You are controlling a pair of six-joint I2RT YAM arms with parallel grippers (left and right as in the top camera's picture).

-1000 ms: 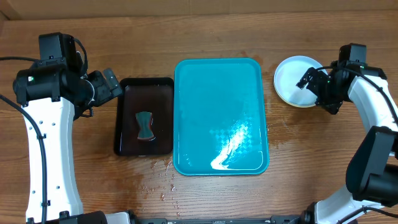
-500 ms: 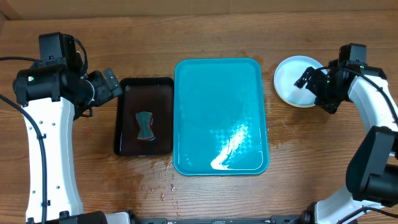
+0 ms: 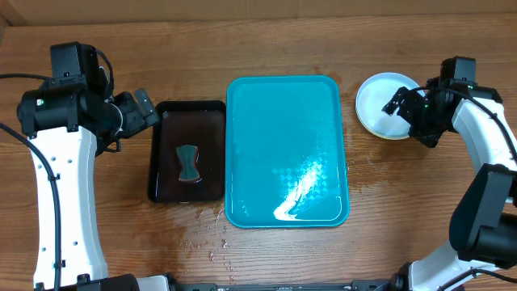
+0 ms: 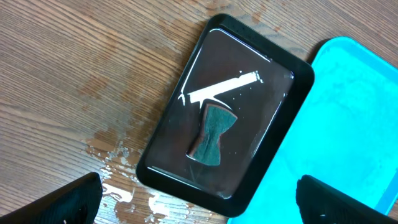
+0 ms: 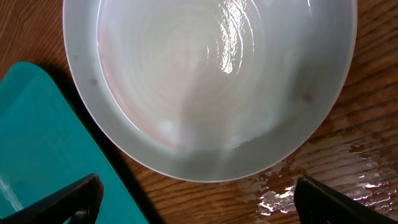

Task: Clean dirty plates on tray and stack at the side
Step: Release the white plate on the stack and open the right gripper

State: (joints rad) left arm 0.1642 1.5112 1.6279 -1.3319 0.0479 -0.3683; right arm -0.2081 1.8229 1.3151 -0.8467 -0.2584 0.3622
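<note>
The teal tray lies mid-table with nothing on it; its corner shows in the left wrist view and the right wrist view. A stack of plates with a pale white one on top sits on the wood right of the tray; it fills the right wrist view, wet and with no red smear. My right gripper is open and empty just above the stack's right rim. My left gripper is open and empty over the black tray's left edge.
A smaller black tray left of the teal one holds water and a dark green sponge, seen also in the left wrist view. Water puddles lie on the wood by the trays' front edges and near the plates.
</note>
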